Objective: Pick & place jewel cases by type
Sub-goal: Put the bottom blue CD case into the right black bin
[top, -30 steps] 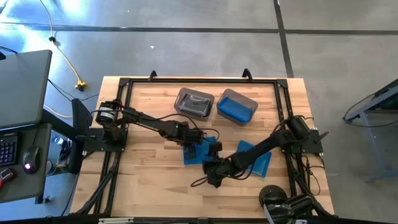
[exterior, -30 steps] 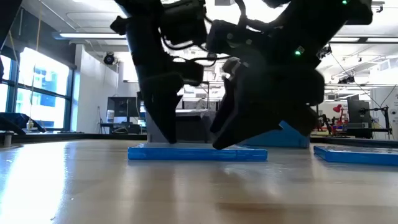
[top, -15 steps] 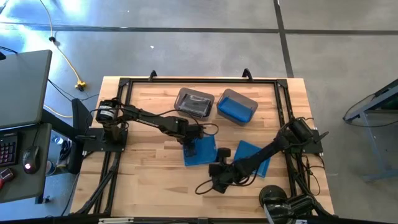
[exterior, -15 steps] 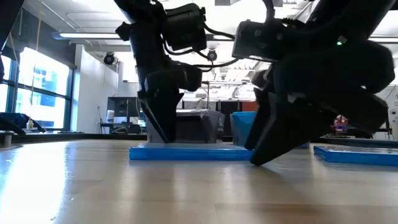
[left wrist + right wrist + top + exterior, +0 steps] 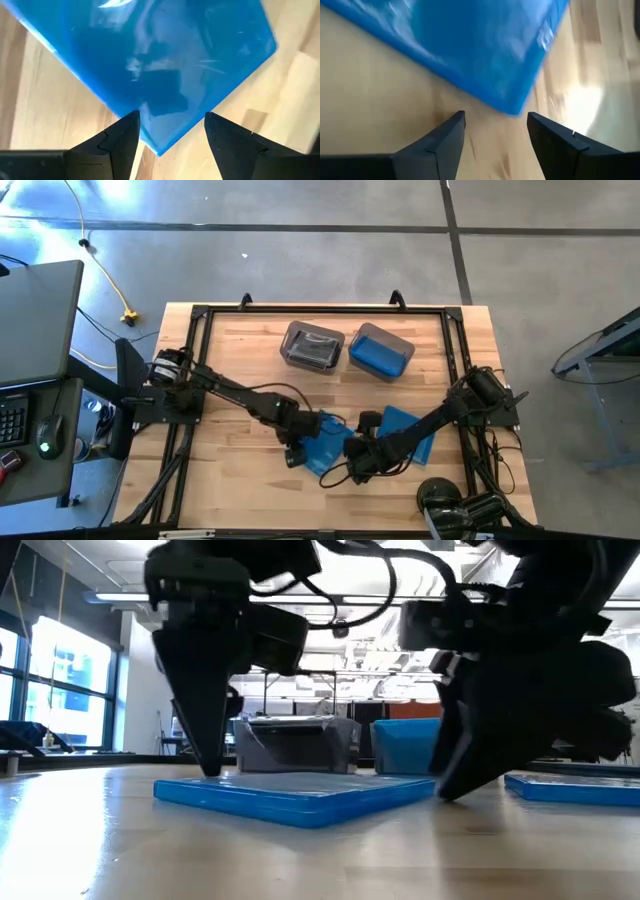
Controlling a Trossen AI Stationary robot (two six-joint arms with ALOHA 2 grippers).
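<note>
Nearest us, we see a blue case (image 5: 295, 798) flat on the table (image 5: 240, 480), turned cornerwise, with our left gripper (image 5: 170, 131) spread open over one corner and our right gripper (image 5: 495, 131) open just off another. Beside it lies a second blue case (image 5: 412, 432) under the right arm. Farther back stand a grey bin (image 5: 313, 345) and a blue-filled bin (image 5: 381, 352).

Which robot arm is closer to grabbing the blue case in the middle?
Probably the left. The left gripper is open with a corner of the blue case between its fingers. The right gripper is also open, but the case's corner lies just ahead of its fingertips.
</note>
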